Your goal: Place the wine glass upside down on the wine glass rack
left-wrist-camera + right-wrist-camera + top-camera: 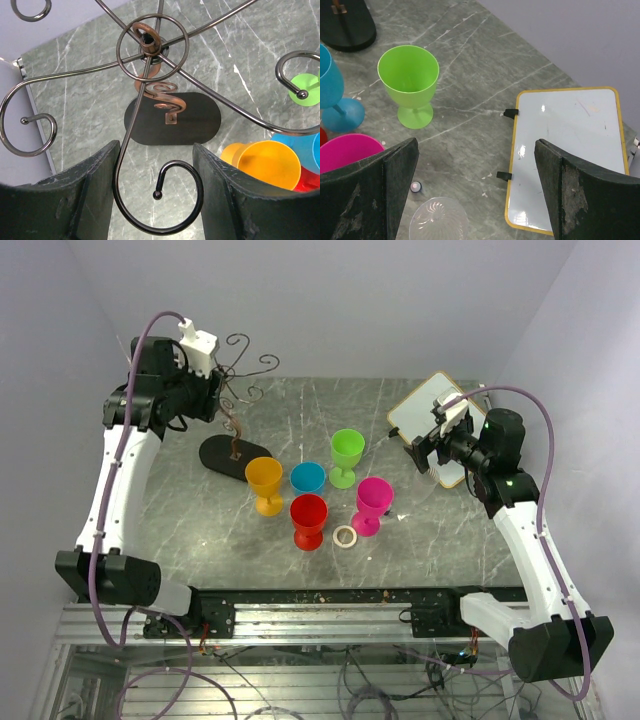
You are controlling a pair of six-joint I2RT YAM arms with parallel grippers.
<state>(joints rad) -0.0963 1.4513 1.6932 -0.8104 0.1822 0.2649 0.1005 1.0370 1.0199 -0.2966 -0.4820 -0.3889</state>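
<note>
1. The left claw [156, 150] hangs high above the wine glass rack [149, 42], looking down on its hub and spreading wire arms.
2. Its fingers [85, 200] stand partly apart, at a middling gap, with a curled wire arm of the rack between them.
3. In the left wrist view one curled arm end [158, 194] of the rack lies in that gap. The wire runs close along the inner edge of the left-hand finger, but I cannot tell whether it touches.
4. The rack stands upright on its flat dark oval base [200, 117], and no glass hangs on any arm.
5. The wine glasses all stand upright on the table [200, 530], to the right of the rack.
   - The orange glass [264, 475] is just beside the base.
   - The blue glass [308, 478] and red glass [309, 512] stand further from it.
   - The green glass [347, 448] and magenta glass [375, 495] are further still.
6. A small tape ring [345, 536] lies flat between the red and magenta glasses.
7. The right claw [476, 145] is well apart from the rack, beyond the green glass, with its fingers spread wide and empty.
8. Below it lie a yellow-edged whiteboard [570, 145] and a clear ribbed glass piece [438, 220]. The fingers touch neither.
</note>
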